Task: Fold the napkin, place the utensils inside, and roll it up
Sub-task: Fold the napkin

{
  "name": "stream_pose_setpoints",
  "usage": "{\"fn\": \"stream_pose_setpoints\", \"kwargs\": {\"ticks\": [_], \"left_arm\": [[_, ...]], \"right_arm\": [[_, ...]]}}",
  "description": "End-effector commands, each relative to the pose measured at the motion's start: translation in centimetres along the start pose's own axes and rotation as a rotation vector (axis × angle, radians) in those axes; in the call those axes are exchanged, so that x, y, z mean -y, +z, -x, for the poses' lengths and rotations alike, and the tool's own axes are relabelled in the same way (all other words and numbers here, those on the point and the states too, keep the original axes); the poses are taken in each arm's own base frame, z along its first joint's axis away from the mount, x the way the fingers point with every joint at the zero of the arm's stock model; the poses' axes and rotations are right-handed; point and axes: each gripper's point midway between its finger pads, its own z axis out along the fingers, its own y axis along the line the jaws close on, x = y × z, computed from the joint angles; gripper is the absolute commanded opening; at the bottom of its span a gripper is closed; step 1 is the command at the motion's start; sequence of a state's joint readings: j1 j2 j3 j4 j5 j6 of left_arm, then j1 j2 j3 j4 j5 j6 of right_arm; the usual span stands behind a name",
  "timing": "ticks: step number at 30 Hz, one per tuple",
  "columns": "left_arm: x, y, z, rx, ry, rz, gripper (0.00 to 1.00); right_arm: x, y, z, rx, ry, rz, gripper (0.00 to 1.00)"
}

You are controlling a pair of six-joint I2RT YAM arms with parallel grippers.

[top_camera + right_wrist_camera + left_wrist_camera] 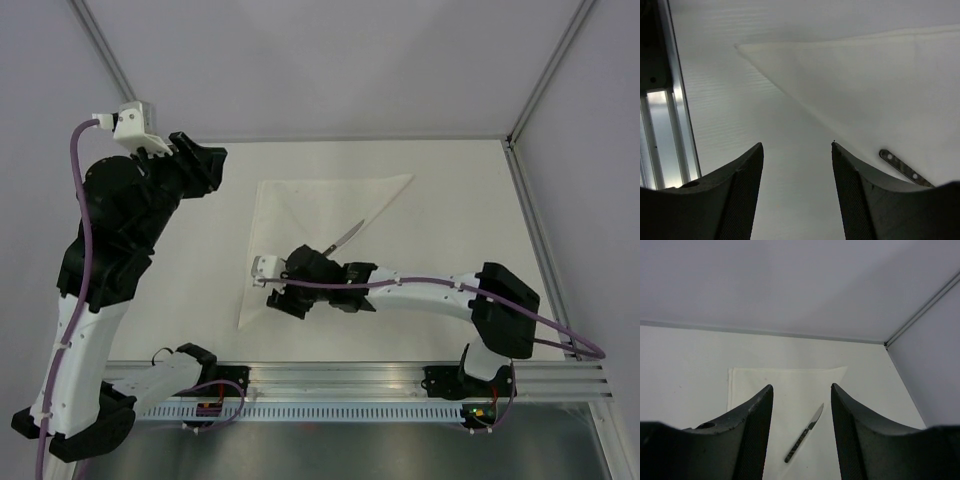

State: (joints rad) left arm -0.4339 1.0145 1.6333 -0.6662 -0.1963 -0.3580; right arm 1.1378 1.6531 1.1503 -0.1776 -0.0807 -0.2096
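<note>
The white napkin [300,210] lies as a triangle in the middle of the table, also in the left wrist view [790,385] and the right wrist view [865,90]. A dark knife [345,237] rests on it near its slanted edge [805,432]. The knife's handle end [900,167] lies on the napkin beside my right finger. My right gripper [283,303] [797,144] hovers low over the napkin's near-left part, open, with only bare table between its fingers. High above the table's far left, my left gripper [205,165] [801,386] is open and holds nothing.
An aluminium rail [350,378] [660,125] runs along the near edge of the table. Grey walls [330,60] close the far and right sides, with a metal corner post [545,75]. Purple cables [400,285] run along both arms.
</note>
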Motion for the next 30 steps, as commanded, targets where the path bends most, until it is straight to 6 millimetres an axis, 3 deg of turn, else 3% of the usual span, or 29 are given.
{"fn": "stream_pose_setpoints", "kwargs": {"ticks": [1,3,9,16,25,30], "left_arm": [[-1.5,0.0,-2.4,-0.075,-0.024,0.074,0.55],[-1.7,-0.4,-2.3,-0.067,-0.024,0.081,0.55],[-1.9,-1.1,-1.9,-0.052,-0.024,0.085,0.55],[-2.3,-2.1,-1.5,-0.036,-0.015,0.093,0.55],[-2.7,-3.3,-1.3,-0.028,0.0,0.098,0.55],[-2.5,-3.9,-1.4,-0.028,-0.009,0.08,0.54]], "right_arm": [[-2.3,1.7,4.0,0.095,-0.133,-0.018,0.63],[-4.5,3.0,3.5,0.075,-0.195,-0.003,0.62],[-7.6,5.9,3.3,0.109,-0.269,0.027,0.61],[-8.4,8.0,3.8,0.201,-0.377,0.028,0.61],[-10.3,10.4,1.7,0.225,-0.51,0.029,0.53],[-10.1,11.6,1.5,0.242,-0.54,0.0,0.52]]}}
